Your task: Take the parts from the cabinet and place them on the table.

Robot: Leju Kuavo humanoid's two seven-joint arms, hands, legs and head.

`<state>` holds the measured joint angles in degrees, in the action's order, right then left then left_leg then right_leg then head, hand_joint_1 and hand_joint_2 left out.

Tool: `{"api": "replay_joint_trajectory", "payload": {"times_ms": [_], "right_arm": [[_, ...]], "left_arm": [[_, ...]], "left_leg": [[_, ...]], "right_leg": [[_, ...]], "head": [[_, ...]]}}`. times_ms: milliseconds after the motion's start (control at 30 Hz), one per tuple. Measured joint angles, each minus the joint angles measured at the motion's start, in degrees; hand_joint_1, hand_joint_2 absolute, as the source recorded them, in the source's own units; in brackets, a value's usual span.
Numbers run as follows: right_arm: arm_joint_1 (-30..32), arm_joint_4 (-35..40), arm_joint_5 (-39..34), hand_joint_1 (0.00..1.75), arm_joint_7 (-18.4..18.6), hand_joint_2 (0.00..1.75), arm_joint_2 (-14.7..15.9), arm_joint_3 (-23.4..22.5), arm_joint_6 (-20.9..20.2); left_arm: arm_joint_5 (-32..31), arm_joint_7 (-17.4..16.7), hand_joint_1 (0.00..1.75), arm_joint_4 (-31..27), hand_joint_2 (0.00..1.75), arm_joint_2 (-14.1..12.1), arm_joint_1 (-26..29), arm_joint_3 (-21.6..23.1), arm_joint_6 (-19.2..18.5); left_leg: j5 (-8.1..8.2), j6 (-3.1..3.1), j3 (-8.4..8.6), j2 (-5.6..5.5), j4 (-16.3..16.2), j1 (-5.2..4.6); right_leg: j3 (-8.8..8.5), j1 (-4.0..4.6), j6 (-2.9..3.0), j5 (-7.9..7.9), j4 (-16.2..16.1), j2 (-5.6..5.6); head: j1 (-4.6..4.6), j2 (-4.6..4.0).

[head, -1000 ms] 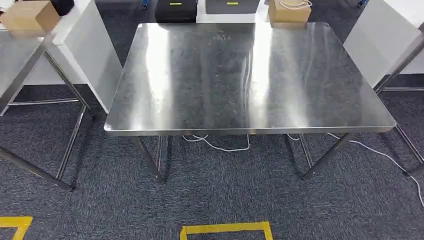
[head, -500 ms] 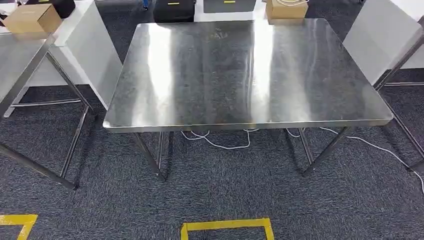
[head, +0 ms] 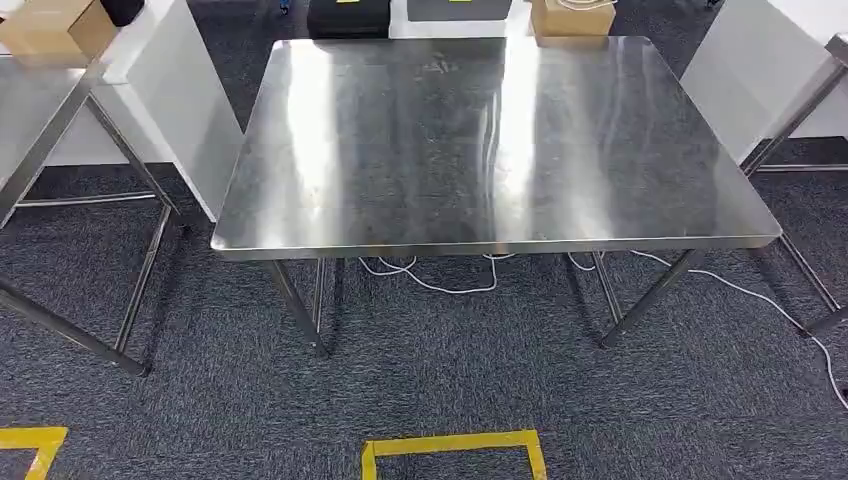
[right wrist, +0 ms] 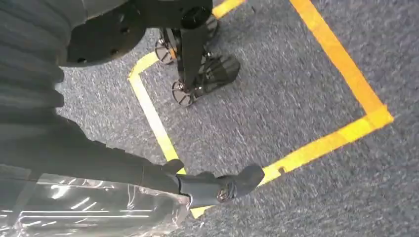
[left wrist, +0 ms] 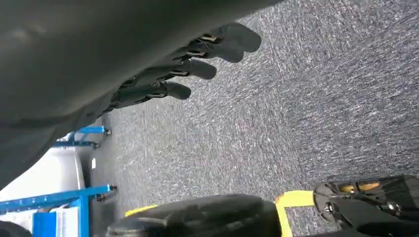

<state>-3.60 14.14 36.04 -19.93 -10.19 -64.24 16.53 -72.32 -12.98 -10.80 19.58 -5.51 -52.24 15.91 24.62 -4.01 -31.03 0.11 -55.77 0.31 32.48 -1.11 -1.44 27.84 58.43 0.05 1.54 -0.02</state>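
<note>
Fingers (right wrist: 217,187) grip nothing.

Steel table (head: 480,150) straight ahead of me, top bare and shiny with light streaks, on angled metal legs. It stands on dark grey carpet (head: 430,380) — white cable (head: 440,285) loops on the carpet under the table's near edge and runs off to the right. Yellow tape outline (head: 452,447) on the carpet just in front of me, another tape corner (head: 35,445) at far left.
</note>
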Motion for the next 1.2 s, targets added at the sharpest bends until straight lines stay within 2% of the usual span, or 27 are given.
{"api": "replay_joint_trajectory", "payload": {"times_ms": [67,100,133,167,233,267,300,333,400,467,500,600,633,667,700,767,800,833,900,933,967,1000,1033,1100,1133,1167,1200], "right_arm": [[0.0,0.0,0.0,0.0,0.0,1.75,0.0,0.1,-0.5],[0.0,0.0,0.0,0.0,0.0,1.75,0.0,0.1,-0.9],[0.1,0.0,0.0,0.0,0.0,1.75,0.0,0.2,-1.2],[0.1,0.0,0.0,0.0,0.0,1.75,0.0,0.2,-1.4],[0.0,0.0,0.0,0.0,0.0,1.75,0.0,0.2,-1.5],[-0.1,0.0,0.0,0.0,-0.1,1.75,0.0,0.2,-1.5],[-0.3,0.0,-0.1,0.0,-0.1,1.75,0.0,0.2,-1.5],[-0.4,0.0,-0.2,0.0,-0.1,1.75,-0.1,0.2,-1.5],[-0.2,0.0,-0.2,0.0,-0.1,1.75,0.0,0.2,-1.5],[-0.2,-0.1,-0.2,0.0,-0.1,1.75,-0.2,0.2,-1.6],[-0.2,-0.1,-0.2,0.0,-0.2,1.75,-0.2,0.2,-1.6],[-0.2,-0.1,-0.2,0.0,-0.2,1.75,-0.2,0.2,-1.6],[-0.1,-0.1,-0.2,0.0,-0.2,1.75,-0.2,0.2,-1.6],[-0.1,-0.1,-0.2,0.0,-0.1,1.75,-0.2,0.2,-1.6],[0.0,-0.1,-0.2,0.0,-0.2,1.75,-0.2,0.2,-1.6],[0.0,-0.1,-0.2,0.0,-0.1,1.75,-0.3,0.2,-1.6],[-0.1,-0.1,-0.2,0.0,-0.2,1.75,-0.5,0.2,-1.6],[-0.1,-0.1,-0.2,0.0,-0.2,1.75,-0.6,0.2,-1.6],[-0.2,-0.1,-0.2,0.0,-0.2,1.75,-0.6,0.2,-1.6],[-0.2,-0.1,-0.2,0.0,-0.2,1.75,-0.7,0.2,-1.8],[-0.2,-0.1,-0.2,0.0,-0.4,1.75,-0.7,0.2,-2.1],[-0.2,-0.1,-0.1,0.0,-0.7,1.75,-0.6,0.2,-2.3],[-0.3,-0.1,-0.1,0.0,-0.8,1.75,-0.6,0.2,-2.5],[-0.2,-0.1,0.0,0.0,-0.8,1.75,-0.5,0.2,-2.8],[-0.1,-0.1,0.0,0.0,-0.8,1.75,-0.5,0.2,-2.9],[0.0,-0.1,0.0,0.0,-0.8,1.75,-0.5,0.2,-3.0],[0.0,-0.1,0.0,0.0,-0.9,1.75,-0.5,0.2,-3.2]], "left_arm": [[-0.6,-0.5,0.0,0.0,0.0,0.3,-0.2,0.1,-0.2],[-1.1,-1.0,0.0,0.1,0.0,0.3,-0.2,0.2,-0.2],[-1.6,-1.5,0.0,0.1,0.0,0.3,-0.2,0.4,-0.3],[-2.1,-1.7,0.0,0.1,0.0,0.3,-0.2,0.5,-0.4],[-2.6,-1.8,0.0,0.1,0.0,0.4,-0.2,1.0,-0.7],[-2.7,-1.8,0.0,0.1,0.0,0.4,-0.2,1.2,-0.8],[-2.9,-1.7,0.0,0.1,0.0,0.4,-0.3,1.4,-0.9],[-2.9,-1.7,0.0,0.1,0.0,0.5,-0.4,1.5,-0.9],[-2.9,-1.7,0.0,0.1,0.0,0.5,-0.5,1.5,-0.9],[-2.9,-1.7,0.0,0.1,0.0,0.5,-0.5,1.5,-0.9],[-2.9,-1.7,0.0,0.1,0.0,0.5,-0.5,1.5,-0.9],[-3.0,-1.7,0.0,0.1,0.0,0.5,-0.4,1.5,-0.9],[-3.0,-1.7,0.0,0.1,0.0,0.5,-0.4,1.5,-0.9],[-3.0,-1.7,0.0,0.2,0.0,0.5,-0.4,1.5,-0.9],[-3.0,-1.7,0.0,0.2,0.0,0.5,-0.4,1.5,-0.9],[-3.0,-1.7,0.0,0.2,0.0,0.5,-0.5,1.5,-0.9],[-3.0,-1.7,0.0,0.2,0.0,0.5,-0.5,1.6,-0.9],[-3.0,-1.7,0.0,0.2,0.0,0.5,-0.6,1.6,-0.9],[-3.0,-1.7,0.0,0.2,0.0,0.5,-0.6,1.7,-1.0],[-2.9,-1.6,0.0,0.2,0.0,0.5,-0.6,1.7,-1.0],[-2.9,-1.2,0.0,0.2,0.0,0.5,-0.6,1.7,-1.4],[-2.9,-1.0,0.0,0.2,0.0,0.5,-0.8,1.7,-1.7],[-2.9,-0.8,0.0,0.2,0.0,0.5,-0.8,1.7,-2.2],[-2.9,-0.2,0.0,0.2,0.0,0.4,-0.8,1.7,-2.6],[-3.0,0.0,0.0,0.2,0.0,0.3,-0.8,1.7,-2.6],[-3.2,0.3,0.0,0.2,0.0,0.2,-0.8,1.7,-2.6],[-3.4,0.5,0.0,0.2,0.0,0.0,-0.8,1.7,-2.7]], "left_leg": [[-0.29,-0.27,-0.58,0.02,0.0,-0.16],[-0.46,-0.29,-0.91,0.04,0.0,-0.25],[-0.65,-0.26,-1.12,0.03,0.0,-0.31],[-0.83,-0.12,-1.32,0.01,-0.1,-0.34],[-1.11,0.24,-1.47,-0.05,-0.1,-0.34],[-1.19,0.41,-1.46,-0.07,-0.2,-0.35],[-1.09,0.71,-1.74,-0.05,-0.6,-0.87],[-0.98,0.98,-1.95,-0.03,-1.1,-1.04],[-1.25,1.42,-2.07,0.02,-1.2,-0.94],[-0.74,2.08,-2.57,-0.11,-2.0,-0.43],[1.17,2.53,-3.24,-0.13,-3.8,-0.28],[8.59,3.64,-8.71,-0.13,-17.6,0.32],[9.1,3.8,-9.53,-0.12,-19.9,0.46],[8.37,3.83,-9.05,-0.11,-19.4,0.59],[6.47,3.75,-7.16,-0.1,-16.2,0.69],[1.69,3.06,-1.1,-0.16,-5.4,0.7],[1.7,2.56,0.83,-0.38,-1.7,0.53],[1.68,2.34,0.76,-0.32,-1.5,0.15],[1.6,1.99,0.2,-0.33,-1.6,-0.13],[1.31,1.59,0.17,-0.33,-1.2,-0.23],[0.33,0.82,0.75,-0.22,0.2,0.35],[-0.16,0.62,0.79,-0.03,0.8,0.26],[-0.54,0.12,0.37,0.0,0.8,0.21],[-0.86,-0.05,-0.33,0.09,0.7,-0.03],[-1.08,0.02,-0.68,0.09,0.7,-0.08],[-1.32,0.14,-0.98,0.08,0.6,-0.13],[-1.48,0.38,-1.24,0.02,0.5,-0.13]], "right_leg": [[4.49,-0.07,0.75,4.25,9.2,0.0],[6.63,-0.07,0.7,5.83,13.9,0.0],[7.44,-0.07,0.3,6.11,15.9,0.0],[6.58,-0.07,-0.23,5.37,14.6,-0.01],[1.12,-0.17,-1.3,1.95,5.1,-0.05],[-2.05,-0.22,-1.49,0.56,-0.2,-0.18],[-3.99,-0.12,-1.23,0.18,-3.8,-0.4],[-3.61,0.02,-0.54,-0.55,-3.7,-0.16],[-3.42,0.08,-0.12,-0.76,-3.5,-0.13],[-3.56,-0.93,0.69,-1.31,-3.7,-0.18],[-3.43,-0.85,1.22,-1.56,-3.7,-0.17],[-2.79,-0.58,1.75,-1.9,-3.6,-0.21],[-2.64,-0.55,1.71,-1.98,-3.6,-0.21],[-2.55,-0.55,1.8,-2.08,-3.6,-0.2],[-2.56,-0.55,1.73,-2.12,-3.6,-0.17],[-2.73,-0.53,1.59,-2.21,-3.6,-0.03],[-2.66,-0.56,1.43,-2.3,-3.6,-0.04],[-2.29,-0.03,1.06,-2.5,-3.5,-0.06],[-2.06,-0.34,0.38,-2.81,-3.7,-0.1],[-2.12,-0.27,-0.16,-3.1,-4.1,-0.1],[-1.95,0.08,-0.39,-2.95,-3.9,-0.15],[-1.0,-0.06,-0.18,-1.89,-2.5,-0.12],[0.76,-0.07,0.46,0.42,1.1,-0.11],[5.11,-0.28,0.93,4.66,10.8,-0.11],[6.47,-0.35,0.63,5.58,13.9,-0.12],[6.36,-0.4,0.12,5.34,14.2,-0.12],[4.68,-0.53,-0.57,4.16,11.5,-0.13]], "head": [[0.02,0.0],[-0.01,0.0],[-0.05,0.0],[0.04,0.0],[0.02,0.0],[-0.07,0.0],[-0.22,0.0],[-0.03,0.0],[0.17,0.0],[0.12,0.0],[0.32,0.0],[0.56,0.0],[0.52,0.0],[0.56,0.0],[0.54,0.0],[0.56,0.0],[0.48,0.0],[0.47,0.0],[0.47,0.0],[0.56,0.0],[0.5,0.0],[0.3,0.0],[0.23,0.0],[0.15,0.0],[0.02,0.0],[0.02,0.0],[-0.01,0.0]]}}
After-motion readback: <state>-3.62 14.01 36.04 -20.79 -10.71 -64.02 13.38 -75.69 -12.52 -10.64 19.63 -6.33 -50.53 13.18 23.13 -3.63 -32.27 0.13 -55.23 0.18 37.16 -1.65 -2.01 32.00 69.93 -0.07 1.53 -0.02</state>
